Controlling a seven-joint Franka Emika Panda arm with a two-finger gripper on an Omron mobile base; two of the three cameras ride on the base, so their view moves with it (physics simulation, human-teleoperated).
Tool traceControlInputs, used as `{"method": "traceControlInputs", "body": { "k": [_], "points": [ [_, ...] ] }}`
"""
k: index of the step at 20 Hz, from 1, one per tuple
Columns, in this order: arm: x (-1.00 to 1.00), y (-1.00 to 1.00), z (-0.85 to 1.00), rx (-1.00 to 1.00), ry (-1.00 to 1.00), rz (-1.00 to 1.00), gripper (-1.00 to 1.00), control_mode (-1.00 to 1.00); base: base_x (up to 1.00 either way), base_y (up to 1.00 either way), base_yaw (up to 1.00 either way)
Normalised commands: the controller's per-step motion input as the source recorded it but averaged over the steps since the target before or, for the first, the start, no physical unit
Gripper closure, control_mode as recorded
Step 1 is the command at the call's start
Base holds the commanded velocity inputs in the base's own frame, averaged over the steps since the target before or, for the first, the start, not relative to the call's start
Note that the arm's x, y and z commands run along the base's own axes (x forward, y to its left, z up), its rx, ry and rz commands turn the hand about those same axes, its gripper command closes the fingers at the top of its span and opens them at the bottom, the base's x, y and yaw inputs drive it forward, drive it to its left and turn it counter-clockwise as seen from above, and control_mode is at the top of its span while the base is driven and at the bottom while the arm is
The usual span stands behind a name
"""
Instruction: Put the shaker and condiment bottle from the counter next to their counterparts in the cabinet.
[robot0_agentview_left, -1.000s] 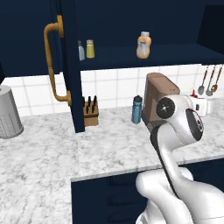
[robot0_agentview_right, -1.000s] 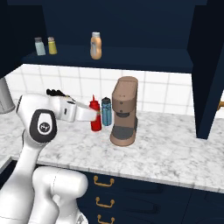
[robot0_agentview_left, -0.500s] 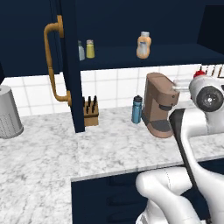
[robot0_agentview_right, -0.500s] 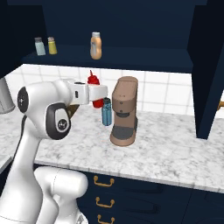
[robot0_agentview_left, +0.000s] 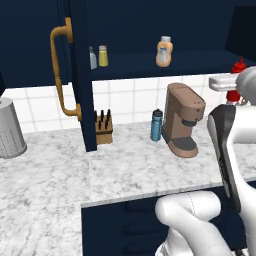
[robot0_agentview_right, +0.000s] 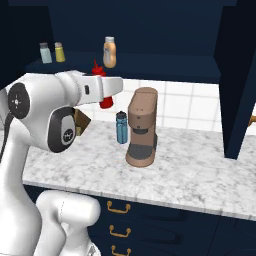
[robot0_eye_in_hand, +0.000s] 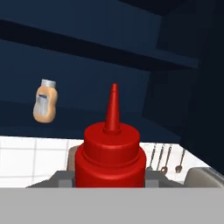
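Observation:
My gripper (robot0_agentview_right: 104, 89) is shut on the red condiment bottle (robot0_agentview_right: 105, 102) and holds it upright in the air, above the counter (robot0_agentview_left: 125, 170) and just below the cabinet (robot0_agentview_left: 135, 67) shelf. In the hand view the condiment bottle (robot0_eye_in_hand: 111, 151) stands between my fingers (robot0_eye_in_hand: 64, 178), nozzle up. From the left base view its red top (robot0_agentview_left: 239, 66) pokes above my hand at the far right. The yellow-green shaker (robot0_agentview_left: 103, 56) stands on the shelf beside the slim grey shaker (robot0_agentview_left: 92, 58). The peach-orange bottle (robot0_agentview_left: 164, 51) stands further right on the shelf.
A brown coffee machine (robot0_agentview_left: 182, 120) and a blue flask (robot0_agentview_left: 156, 125) stand on the counter under the shelf. A knife block (robot0_agentview_left: 103, 129) sits by the open cabinet door (robot0_agentview_left: 80, 75) with its brass handle (robot0_agentview_left: 60, 70). A grey canister (robot0_agentview_left: 9, 127) is far left. Utensils (robot0_eye_in_hand: 164, 157) hang on the wall.
My arm has swung up and carried the red condiment bottle from beside the blue flask at counter level to near the height of the shelf.

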Motion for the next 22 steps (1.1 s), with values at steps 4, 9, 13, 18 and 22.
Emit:
{"method": "traceControlInputs", "body": {
  "k": [4, 9, 13, 18, 22],
  "points": [
    [-0.19, 0.30, 0.01, 0.01, -0.02, 0.03, 1.00, -1.00, 0.00, 0.00, 0.00],
    [-0.01, 0.02, 0.51, 0.12, -0.03, 0.00, 1.00, -1.00, 0.00, 0.00, 0.00],
    [0.03, 0.00, 0.21, 0.17, -0.07, 0.07, 1.00, -1.00, 0.00, 0.00, 0.00],
    [0.03, 0.00, 0.02, 0.09, -0.17, 0.08, 1.00, -1.00, 0.00, 0.00, 0.00],
    [0.14, 0.04, 0.05, 0.01, -0.12, 0.04, 1.00, -1.00, 0.00, 0.00, 0.00]
  ]
}}
